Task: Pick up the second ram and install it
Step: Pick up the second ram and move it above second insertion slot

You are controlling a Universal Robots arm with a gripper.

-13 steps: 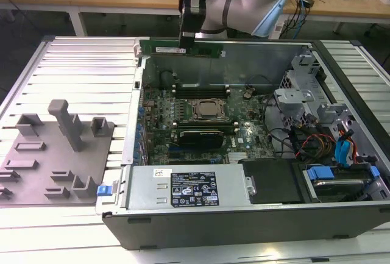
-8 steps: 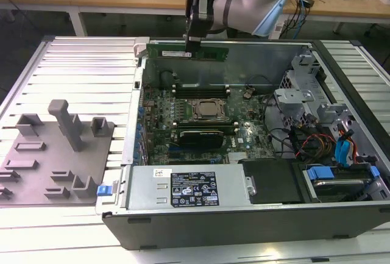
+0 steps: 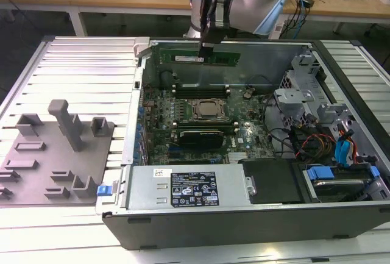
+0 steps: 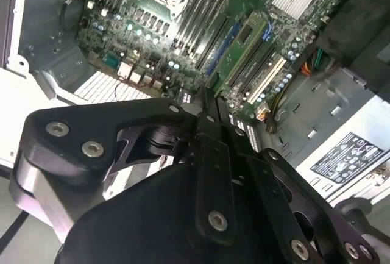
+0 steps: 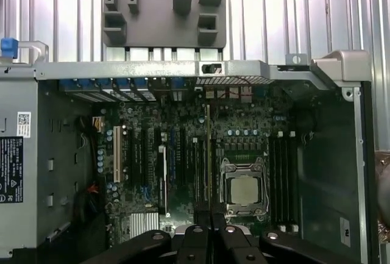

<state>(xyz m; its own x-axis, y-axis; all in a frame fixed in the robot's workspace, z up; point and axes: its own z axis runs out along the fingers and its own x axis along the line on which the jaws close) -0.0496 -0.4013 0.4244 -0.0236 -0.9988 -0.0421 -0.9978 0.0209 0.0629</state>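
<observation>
Gripper [image 3: 207, 47] fingers pinched narrow on the second ram [image 3: 177, 55], held above the motherboard [image 3: 159, 116] near the CPU socket [image 3: 210, 110] — risk: a tilted stick misses its slot, jams or slips out.

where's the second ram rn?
In the exterior view the ram hangs in the end effector, up by the case's far wall, beyond the CPU socket.
</observation>
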